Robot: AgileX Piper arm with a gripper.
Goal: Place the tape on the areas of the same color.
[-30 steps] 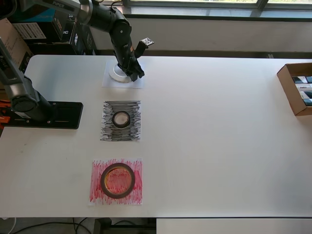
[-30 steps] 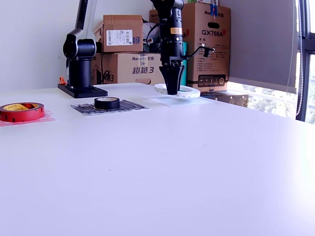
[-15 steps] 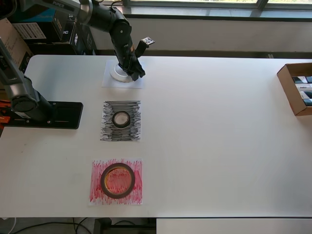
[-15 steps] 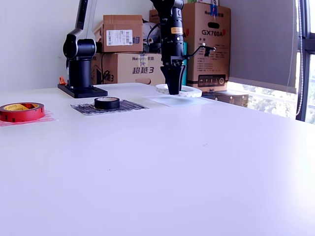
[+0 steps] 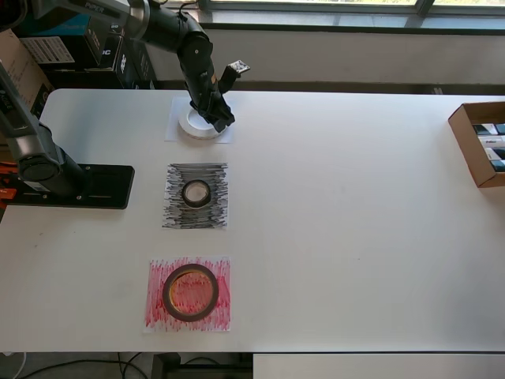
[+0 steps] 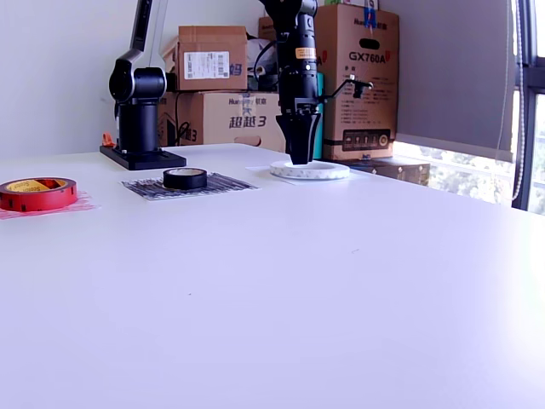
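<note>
The whitish tape roll (image 5: 194, 126) (image 6: 311, 170) lies flat on the plain white sheet (image 5: 175, 135) at the table's far end. My gripper (image 5: 215, 118) (image 6: 300, 158) points straight down at the roll's rim, its tips just above it, and it looks open and empty. The small black roll (image 5: 196, 193) (image 6: 185, 178) lies on the black-scribbled sheet (image 5: 175, 213) (image 6: 226, 181). The dark red roll (image 5: 167, 292) (image 6: 38, 194) lies on the red-scribbled sheet (image 5: 221, 312) (image 6: 81, 203).
A second arm stands on a black base (image 5: 95, 186) (image 6: 140, 158) at the overhead view's left. An open cardboard box (image 5: 473, 146) sits at the table's right edge. Stacked cartons (image 6: 358, 77) stand behind the table.
The whitish roll, held tilted just above the white sheet, has dropped out of my gripper and lies flat on it. My gripper stayed at about the same height.
</note>
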